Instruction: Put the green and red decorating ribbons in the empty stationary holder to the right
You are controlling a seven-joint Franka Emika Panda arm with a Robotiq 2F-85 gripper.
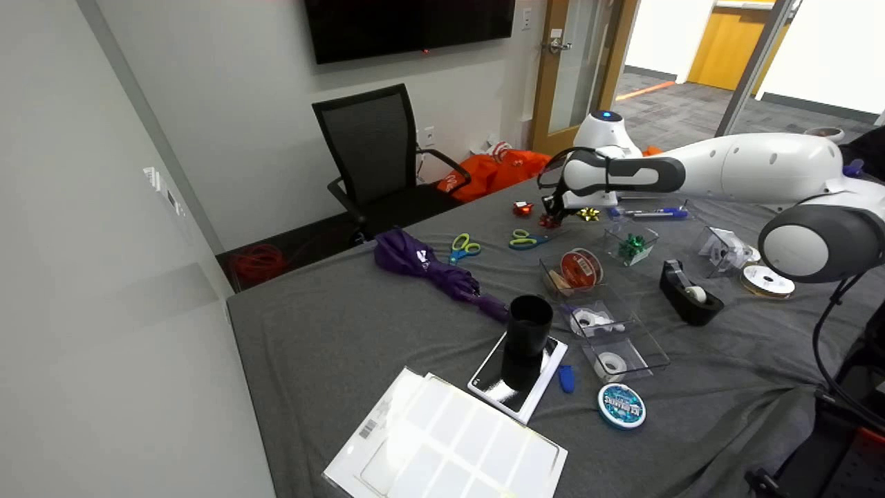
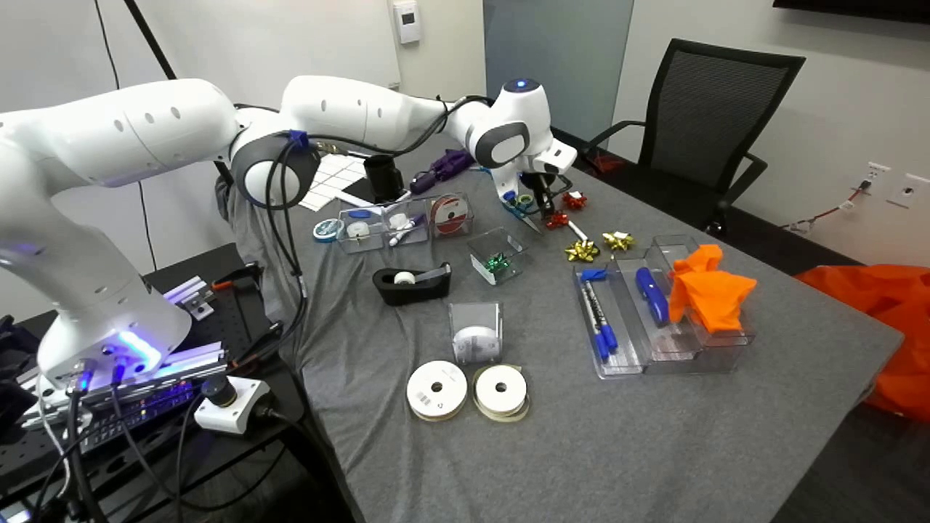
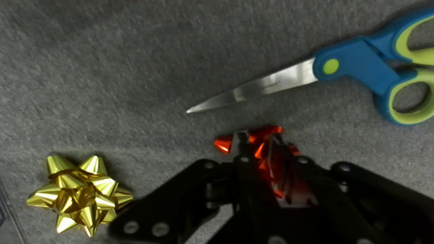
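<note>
A red bow point(image 3: 259, 152) lies between the fingers of my gripper point(image 3: 259, 137) in the wrist view. The fingers are close together and pressed on it, low at the table; it also shows in both exterior views point(image 1: 548, 222) point(image 2: 556, 220). A second red bow point(image 2: 574, 200) lies on the table just beyond the gripper, and also shows in an exterior view point(image 1: 523, 208). A green bow point(image 2: 498, 263) lies inside a small clear box point(image 2: 519, 266), seen in both exterior views point(image 1: 632, 246).
Blue-green scissors point(image 3: 356, 61) lie close to the gripper. Gold bows point(image 2: 583, 251) point(image 2: 618, 240) lie beside it. A clear organizer point(image 2: 632, 356) holds pens and orange cloth. A clear tray point(image 1: 639, 332) holds a red spool. A black tape dispenser point(image 2: 411, 287) stands near the green bow's box.
</note>
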